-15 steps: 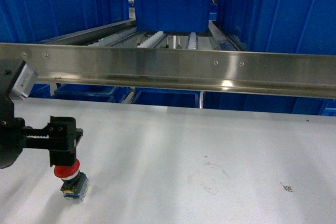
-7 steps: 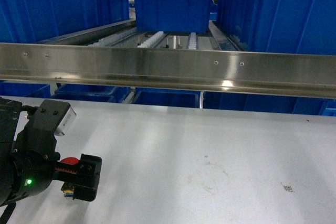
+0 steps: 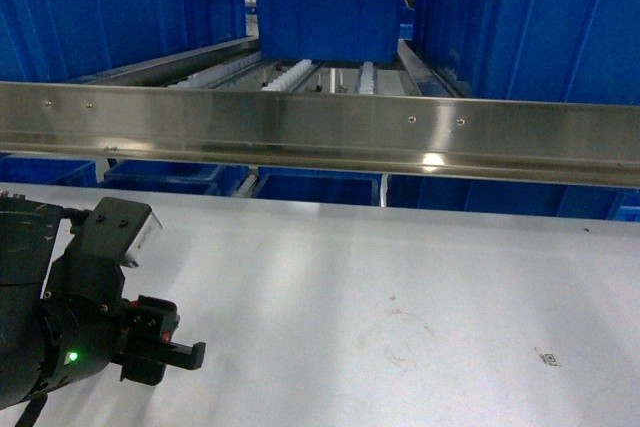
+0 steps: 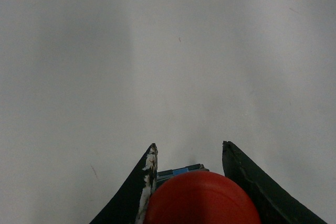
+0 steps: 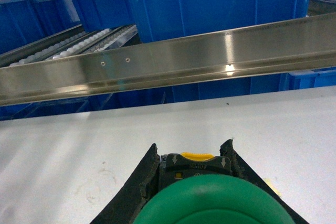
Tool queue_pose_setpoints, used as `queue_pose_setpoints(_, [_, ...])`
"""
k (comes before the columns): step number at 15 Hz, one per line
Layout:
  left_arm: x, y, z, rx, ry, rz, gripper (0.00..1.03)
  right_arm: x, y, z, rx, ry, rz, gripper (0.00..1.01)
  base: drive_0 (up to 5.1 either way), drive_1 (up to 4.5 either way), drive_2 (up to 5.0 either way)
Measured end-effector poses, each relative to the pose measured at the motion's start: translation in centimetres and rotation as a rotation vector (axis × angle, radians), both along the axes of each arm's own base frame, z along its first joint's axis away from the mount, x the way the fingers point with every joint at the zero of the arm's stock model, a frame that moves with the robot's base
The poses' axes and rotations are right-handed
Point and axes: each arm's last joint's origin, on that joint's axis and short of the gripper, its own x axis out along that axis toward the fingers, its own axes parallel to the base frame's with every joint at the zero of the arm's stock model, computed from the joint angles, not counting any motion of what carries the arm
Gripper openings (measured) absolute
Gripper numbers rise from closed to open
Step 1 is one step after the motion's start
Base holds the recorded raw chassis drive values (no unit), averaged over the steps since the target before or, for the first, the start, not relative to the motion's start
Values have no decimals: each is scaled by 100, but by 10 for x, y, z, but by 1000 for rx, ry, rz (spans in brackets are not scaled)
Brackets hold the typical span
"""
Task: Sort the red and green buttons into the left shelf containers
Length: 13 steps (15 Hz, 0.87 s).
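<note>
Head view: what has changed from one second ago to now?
The left tool moved from over the red button to a lower, tilted pose, pointing right. The button, standing on the table before, is now hidden in this view; the wrist view shows it between the fingers. Bins and rail unchanged.

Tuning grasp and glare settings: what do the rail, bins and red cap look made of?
Rail: brushed metal, likely stainless; streaky sheen, bright glint, screw heads.
Bins: glossy moulded plastic, uniform blue, soft highlights.
Red cap: smooth, probably plastic; even colour, dull sheen, held between the left gripper's fingers.

A steel rail [image 3: 320, 132] spans above the white tabletop [image 3: 400, 287], roller conveyor [image 3: 300, 75] behind.
</note>
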Motion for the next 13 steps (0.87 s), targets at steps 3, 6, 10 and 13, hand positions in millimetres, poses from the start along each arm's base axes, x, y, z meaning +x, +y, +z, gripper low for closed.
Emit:
queue_pose_setpoints(3, [-2, 3, 0, -9, 5, 7, 32, 0, 0, 0, 0, 0, 0, 29, 0, 0, 0])
queue_pose_setpoints(6, [-12, 17, 33, -72, -96, 10, 31, 0, 0, 0, 0, 0, 0, 29, 0, 0, 0])
queue_pose_setpoints(10, [-39, 44, 130, -166, -451, 0, 31, 0, 0, 0, 0, 0, 0, 29, 0, 0, 0])
queue_pose_setpoints(13, [-61, 45, 156, -177, -561, 10, 31, 0, 0, 0, 0, 0, 0, 29, 0, 0, 0])
